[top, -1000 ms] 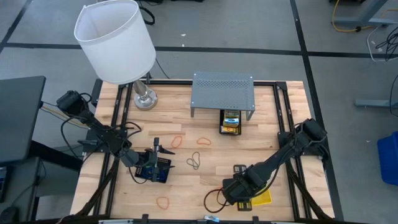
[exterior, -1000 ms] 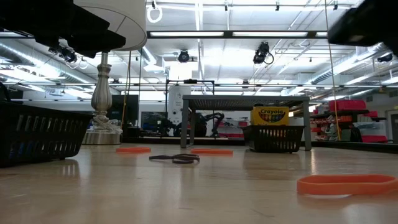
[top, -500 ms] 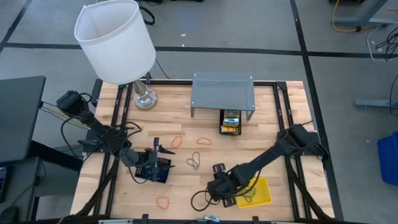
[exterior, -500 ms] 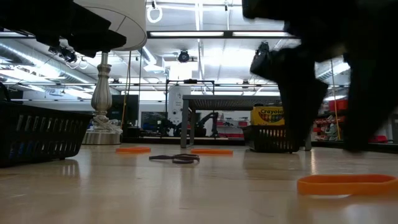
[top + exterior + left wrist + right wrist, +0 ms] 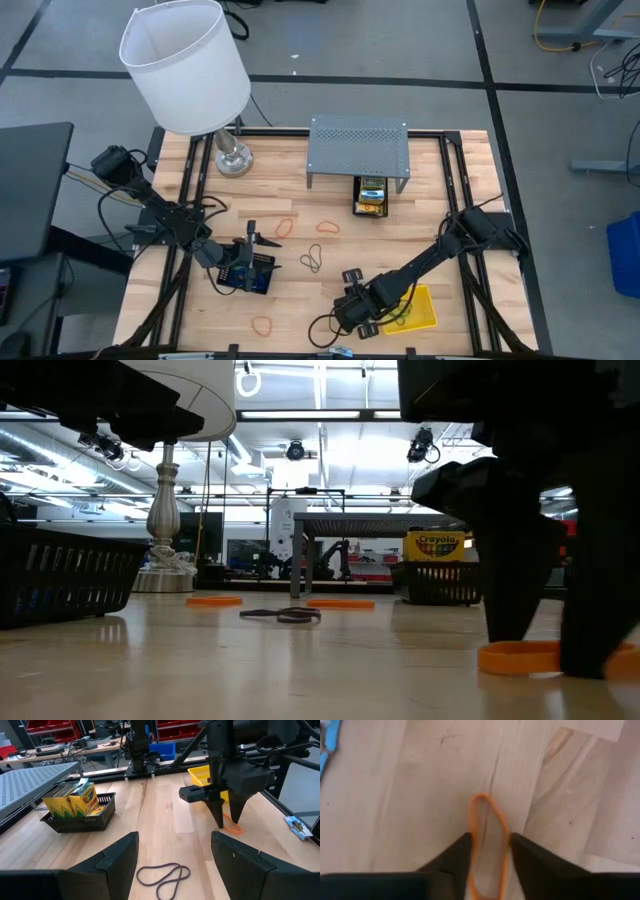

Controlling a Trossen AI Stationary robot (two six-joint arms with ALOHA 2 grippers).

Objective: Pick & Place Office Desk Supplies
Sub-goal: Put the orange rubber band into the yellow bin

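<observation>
- High view: the right gripper (image 5: pixel 352 316) has moved from the yellow tray (image 5: pixel 420 308) toward 9 o'clock, to the near table edge.
- Low view: its fingers now stand over the orange rubber band (image 5: pixel 520 657).
- Right wrist view: the fingers, narrowing, close in on the band from both sides, so a new pick begins.
- Left wrist view: the left gripper (image 5: pixel 175 857) waits, spread and empty, above the table.
</observation>
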